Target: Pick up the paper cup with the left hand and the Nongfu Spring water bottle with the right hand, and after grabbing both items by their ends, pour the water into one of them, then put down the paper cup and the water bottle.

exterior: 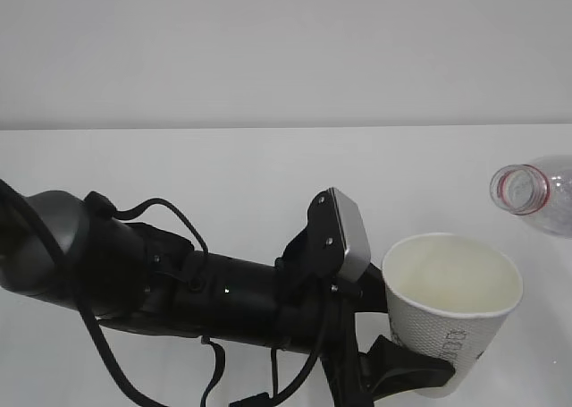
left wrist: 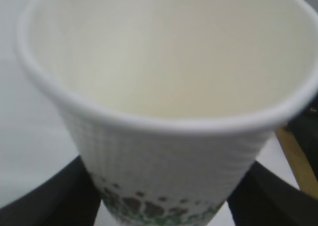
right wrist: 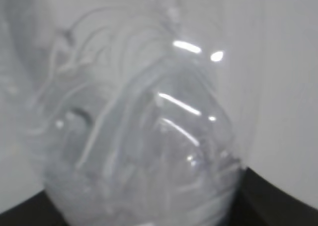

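The white paper cup (exterior: 451,304) is upright at the lower right, and my left gripper (exterior: 436,371) is shut on its lower part. In the left wrist view the paper cup (left wrist: 164,151) fills the frame, with a black finger (left wrist: 47,198) on each side of its green-printed base. Its inside looks pale, and I cannot tell whether any water lies in it. The Nongfu Spring water bottle (exterior: 536,192) tilts in from the right edge, its open red-ringed mouth above and right of the cup's rim. No stream shows. My right gripper (right wrist: 149,217) is shut on the clear bottle (right wrist: 144,136).
The white table (exterior: 223,174) runs back to a plain white wall. My bulky black left arm (exterior: 134,273), with cables and a grey camera block (exterior: 347,233), lies across the lower left. A wooden strip (left wrist: 298,161) shows past the table edge.
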Tool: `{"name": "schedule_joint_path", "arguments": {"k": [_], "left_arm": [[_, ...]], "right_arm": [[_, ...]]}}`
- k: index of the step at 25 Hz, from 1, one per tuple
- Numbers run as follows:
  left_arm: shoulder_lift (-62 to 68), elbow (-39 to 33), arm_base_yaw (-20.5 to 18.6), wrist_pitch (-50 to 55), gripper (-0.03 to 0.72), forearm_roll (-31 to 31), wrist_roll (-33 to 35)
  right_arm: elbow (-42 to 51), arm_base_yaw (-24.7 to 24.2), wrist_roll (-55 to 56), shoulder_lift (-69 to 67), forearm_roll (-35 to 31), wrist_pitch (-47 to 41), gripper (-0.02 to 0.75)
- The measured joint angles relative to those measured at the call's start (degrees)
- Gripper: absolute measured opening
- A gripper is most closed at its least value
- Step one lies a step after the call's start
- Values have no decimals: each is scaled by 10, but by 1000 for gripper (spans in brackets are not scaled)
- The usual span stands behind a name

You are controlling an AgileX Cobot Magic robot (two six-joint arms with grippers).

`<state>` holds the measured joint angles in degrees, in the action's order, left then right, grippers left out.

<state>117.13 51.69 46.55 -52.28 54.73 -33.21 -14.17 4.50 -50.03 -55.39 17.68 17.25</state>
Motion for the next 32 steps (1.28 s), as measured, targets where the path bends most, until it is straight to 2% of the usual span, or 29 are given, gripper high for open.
{"name": "schedule_joint_path", "arguments": {"k": [21, 32], "left_arm": [[0, 0, 0, 3, 534, 1, 0], [0, 0, 0, 3, 534, 1, 0]], "right_arm": [[0, 0, -70, 0, 0, 0, 422], [0, 0, -102, 0, -3, 28, 422]]}}
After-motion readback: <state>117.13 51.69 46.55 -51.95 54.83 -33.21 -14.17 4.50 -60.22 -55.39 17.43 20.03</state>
